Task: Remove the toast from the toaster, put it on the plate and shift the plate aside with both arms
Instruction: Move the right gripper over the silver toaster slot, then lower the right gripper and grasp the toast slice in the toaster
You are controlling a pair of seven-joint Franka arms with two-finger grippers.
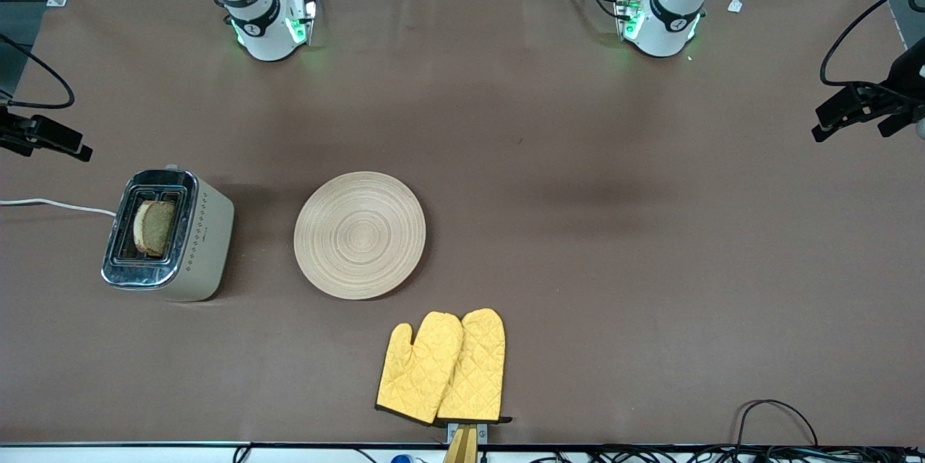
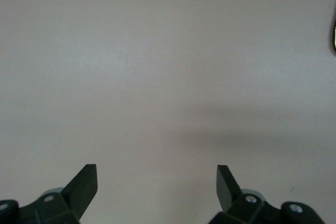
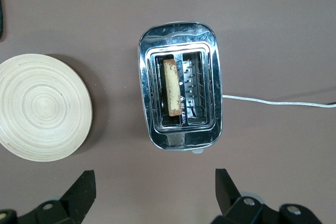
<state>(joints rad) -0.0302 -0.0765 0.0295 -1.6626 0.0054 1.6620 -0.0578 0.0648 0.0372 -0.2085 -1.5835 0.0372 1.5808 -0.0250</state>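
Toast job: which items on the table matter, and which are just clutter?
In play:
- toast, standing in a toaster slot
- toaster, toward the right arm's end
- plate, bare, beside the toaster

Lying about:
- oven mitts, nearer the front camera than the plate
- white cord from the toaster

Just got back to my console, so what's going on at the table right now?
Nothing is being handled yet. The toast stands in a slot of the toaster at the right arm's end of the table, and the plate lies bare beside it. The right hand is open, up over the toaster. The left hand is open over bare tablecloth, waiting. Two yellow oven mitts lie nearer the front camera than the plate.
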